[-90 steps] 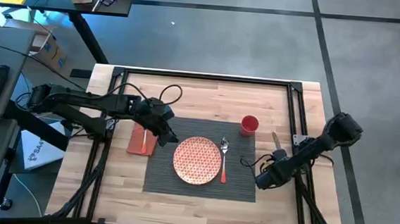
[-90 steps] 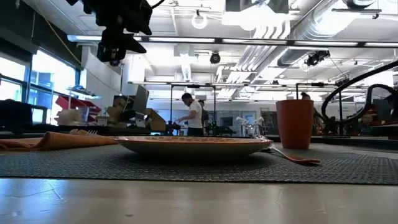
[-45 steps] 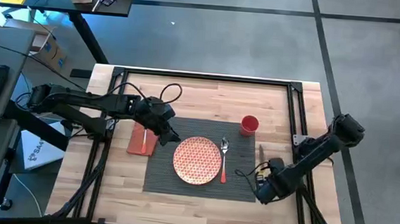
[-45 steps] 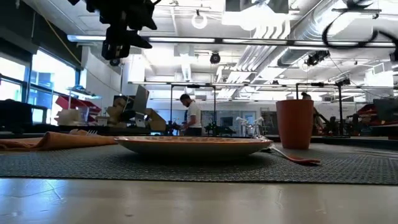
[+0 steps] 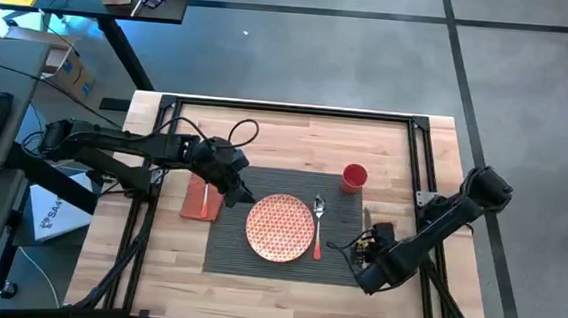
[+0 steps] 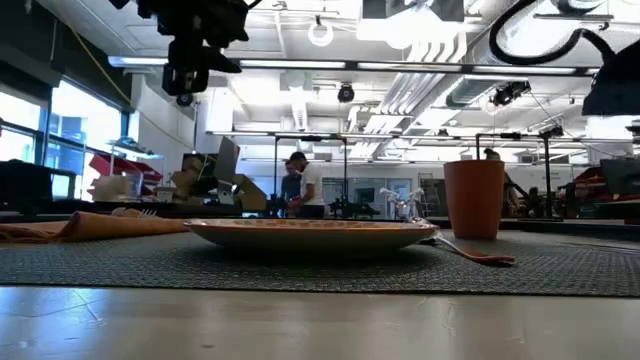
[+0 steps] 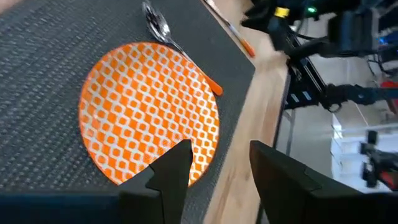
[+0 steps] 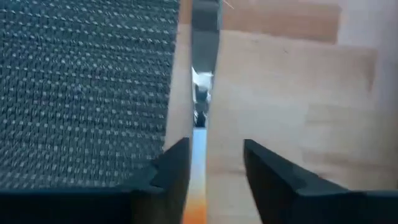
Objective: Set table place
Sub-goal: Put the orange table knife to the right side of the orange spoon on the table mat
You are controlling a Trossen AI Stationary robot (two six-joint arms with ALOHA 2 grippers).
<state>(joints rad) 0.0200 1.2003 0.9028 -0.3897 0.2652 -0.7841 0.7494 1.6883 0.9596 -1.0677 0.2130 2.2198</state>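
Observation:
On the dark grey placemat (image 5: 287,261) lie the orange patterned plate (image 5: 279,227) and, to its right, a spoon (image 5: 317,227). The red cup (image 5: 354,177) stands at the mat's far right corner. An orange napkin (image 5: 202,200) with a fork on it lies left of the mat. My left gripper (image 5: 242,191) hovers open above the mat at the plate's left edge, with nothing between its fingers. My right gripper (image 5: 364,237) is at the mat's right edge, open over an orange-handled knife (image 5: 365,221). My right gripper has let go of the knife's orange handle (image 8: 194,211). The fingers lie along the knife and point toward the table's far edge. The silver blade (image 8: 200,93) sticks out ahead, along the mat's right edge. The knife lies on the table.
A black rail frame (image 5: 287,109) runs around the tabletop, and a black cable loop (image 5: 244,131) lies at its far left. Bare wood shows between the mat and the near edge. A person (image 6: 300,185) stands far back in the room.
My right gripper has carried the knife toward the table's left and near edges, from over the bare wood right of the mat to the mat's right edge. The blade still points toward the far edge.

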